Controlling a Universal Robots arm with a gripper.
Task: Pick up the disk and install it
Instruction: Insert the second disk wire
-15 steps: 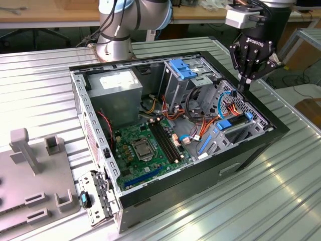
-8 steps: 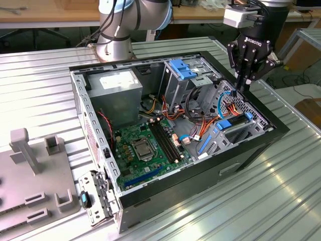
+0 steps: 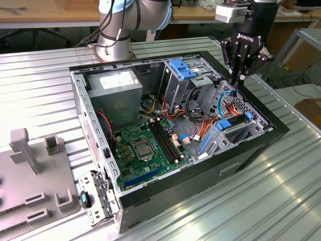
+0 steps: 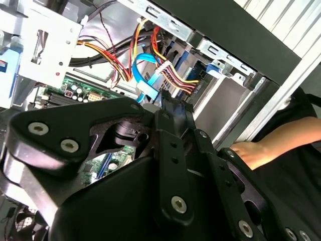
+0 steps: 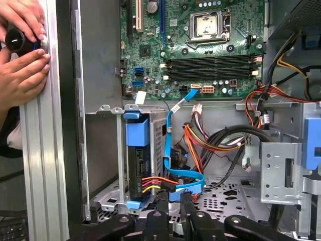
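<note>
Ribbed metal table (image 3: 281, 191), open computer case (image 3: 251, 150); disk (image 5: 138, 165) seated in bay; pincer (image 3: 236, 80) above, fingers slightly apart, empty.

My gripper (image 3: 239, 79) hangs above the open computer case (image 3: 251, 145), over its drive bay. Below my fingertips (image 5: 173, 203), the blue data cable (image 5: 168, 145) and the red-orange-yellow power wires (image 5: 155, 182) cross the gap beside the disk (image 5: 138, 160). A person's hands (image 5: 22, 55) rest on the aluminium rail (image 5: 42, 150) outside the case wall.

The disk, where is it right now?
The disk sits in a metal bay at the case's front corner, at the exterior view's right, cables plugged in, just below the gripper.
</note>
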